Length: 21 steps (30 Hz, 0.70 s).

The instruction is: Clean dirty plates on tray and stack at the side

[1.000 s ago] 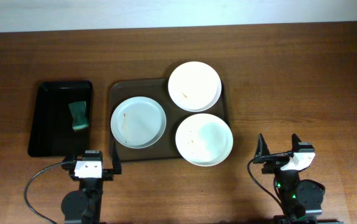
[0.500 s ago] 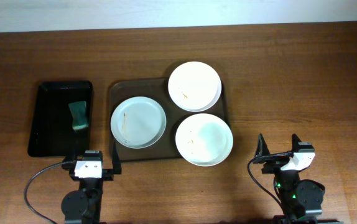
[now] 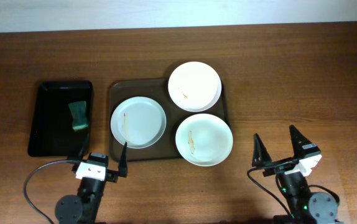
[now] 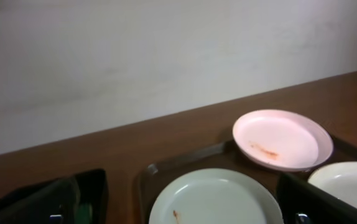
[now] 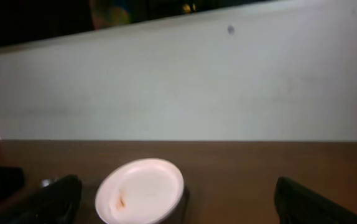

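Note:
Three white plates lie on the dark brown tray (image 3: 117, 89). The left plate (image 3: 138, 122) has a thin brown smear; it also shows in the left wrist view (image 4: 216, 199). The far plate (image 3: 194, 86) has a brown smear too and shows in the left wrist view (image 4: 282, 139) and the right wrist view (image 5: 141, 190). The near right plate (image 3: 204, 139) overhangs the tray's front edge. My left gripper (image 3: 101, 163) is open and empty at the near table edge, in front of the tray's left corner. My right gripper (image 3: 280, 149) is open and empty, to the right of the tray.
A smaller black tray (image 3: 51, 118) stands left of the brown tray and holds a green sponge (image 3: 78, 116). Bare wooden table (image 3: 296, 81) lies to the right of the brown tray. A pale wall runs behind the table.
Both grippers have tilted up, so their fingers now show longer and wider apart from above. The plates and trays have not moved.

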Each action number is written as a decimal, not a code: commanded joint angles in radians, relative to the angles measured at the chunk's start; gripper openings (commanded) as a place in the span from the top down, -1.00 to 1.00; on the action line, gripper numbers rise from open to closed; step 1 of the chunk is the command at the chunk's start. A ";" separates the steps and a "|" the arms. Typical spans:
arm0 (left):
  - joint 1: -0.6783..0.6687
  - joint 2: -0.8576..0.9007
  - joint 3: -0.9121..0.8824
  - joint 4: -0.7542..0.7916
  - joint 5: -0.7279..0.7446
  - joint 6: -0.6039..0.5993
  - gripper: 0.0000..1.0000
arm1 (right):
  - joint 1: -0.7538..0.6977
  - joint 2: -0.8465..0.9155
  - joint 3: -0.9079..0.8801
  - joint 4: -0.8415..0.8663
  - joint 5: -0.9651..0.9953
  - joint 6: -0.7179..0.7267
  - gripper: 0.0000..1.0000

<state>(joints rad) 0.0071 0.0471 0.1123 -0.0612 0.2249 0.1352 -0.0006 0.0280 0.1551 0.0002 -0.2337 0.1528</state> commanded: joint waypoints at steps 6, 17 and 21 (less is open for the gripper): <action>0.004 0.422 0.398 -0.147 0.101 0.047 -0.98 | -0.006 0.288 0.371 -0.209 -0.078 -0.044 -0.97; 0.004 1.324 1.281 -0.925 0.303 0.129 -0.98 | 0.178 1.003 0.958 -0.533 -0.178 -0.044 -0.97; 0.004 1.387 1.322 -0.958 0.297 0.128 -0.98 | 0.310 1.320 1.184 -0.655 -0.183 -0.040 -0.97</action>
<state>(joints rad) 0.0078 1.4235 1.4048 -1.0138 0.5018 0.2443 0.2649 1.2430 1.2644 -0.6315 -0.4068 0.1188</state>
